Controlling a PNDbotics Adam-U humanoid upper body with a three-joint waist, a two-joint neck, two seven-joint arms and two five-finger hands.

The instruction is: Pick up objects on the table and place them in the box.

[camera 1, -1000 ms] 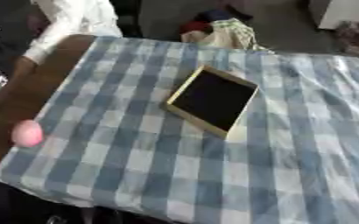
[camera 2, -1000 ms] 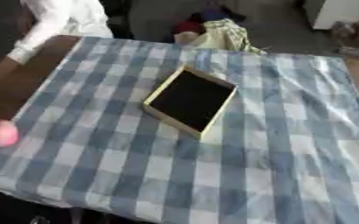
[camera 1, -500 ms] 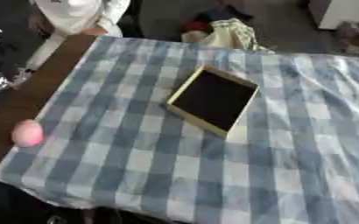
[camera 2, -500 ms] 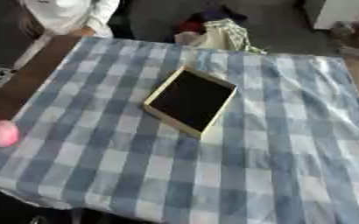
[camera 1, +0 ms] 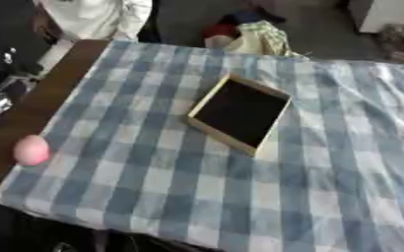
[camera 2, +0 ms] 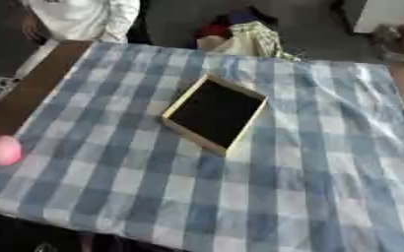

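A shallow box (camera 1: 240, 115) with a pale wooden rim and a dark inside lies near the middle of the blue-and-white checked tablecloth (camera 1: 153, 162), turned at an angle. A small pink round object (camera 1: 30, 150) sits at the table's left edge, where the cloth meets the bare brown wood. My left hand shows at the left edge of the left eye view.
A strip of bare brown tabletop (camera 1: 42, 98) runs along the left side. A person in a white top (camera 2: 81, 17) stands at the far left corner. Bundled cloth, yellow and red, (camera 1: 249, 34) lies on the floor beyond the far edge. The cloth's front edge hangs near the bottom.
The person's arm that reached over the far left corner has drawn back. The box and the pink object have stayed where they were.
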